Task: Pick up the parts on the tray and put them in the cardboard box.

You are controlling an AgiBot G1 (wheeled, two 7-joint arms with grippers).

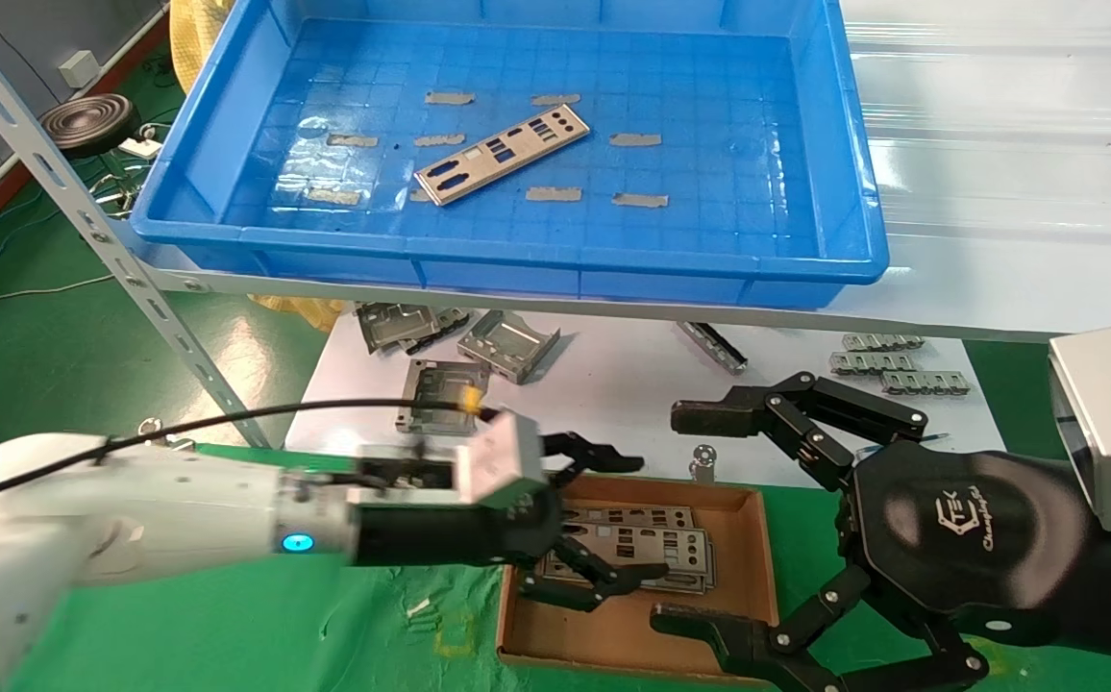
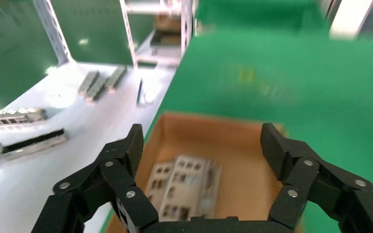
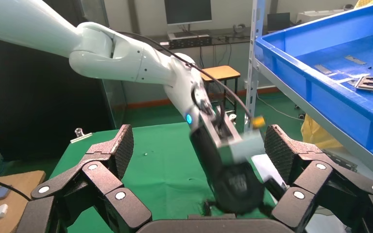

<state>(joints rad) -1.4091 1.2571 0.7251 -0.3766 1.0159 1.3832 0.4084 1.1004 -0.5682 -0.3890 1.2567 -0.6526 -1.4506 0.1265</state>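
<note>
One part sits in the tray, at 12 o'clock from my grippers. Several parts lie stacked in the cardboard box. I have the left gripper over the box, fingers spread, holding nothing. Right gripper at 3 o'clock of the box, also wide apart and empty.
</note>
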